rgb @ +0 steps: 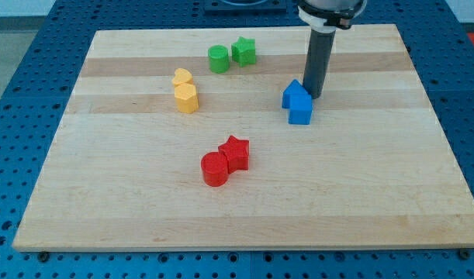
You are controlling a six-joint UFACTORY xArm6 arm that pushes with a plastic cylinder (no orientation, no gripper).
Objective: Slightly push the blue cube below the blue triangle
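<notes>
Tip [316, 94] position: touching blue triangle [293, 93], the view's right.
Blue cube [301, 111]: seen below-left of tip, against triangle.
Claw: none fitted.

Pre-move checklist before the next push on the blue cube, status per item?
1. My tip on the board: ok, its end sits just to the view's right of the blue triangle.
2. Blue cube located: ok, it is below the blue triangle and touching it.
3. Tip contact with the cube: not ok, the tip is up beside the triangle, above and to the right of the cube.
4. Tip touching the triangle: cannot tell, they look adjacent.
5. Room below the cube: ok, bare wood there; the red star and red cylinder are well off to the lower left.
6. Goal state: cube already seems below the triangle; only a slight nudge is likely needed.
</notes>
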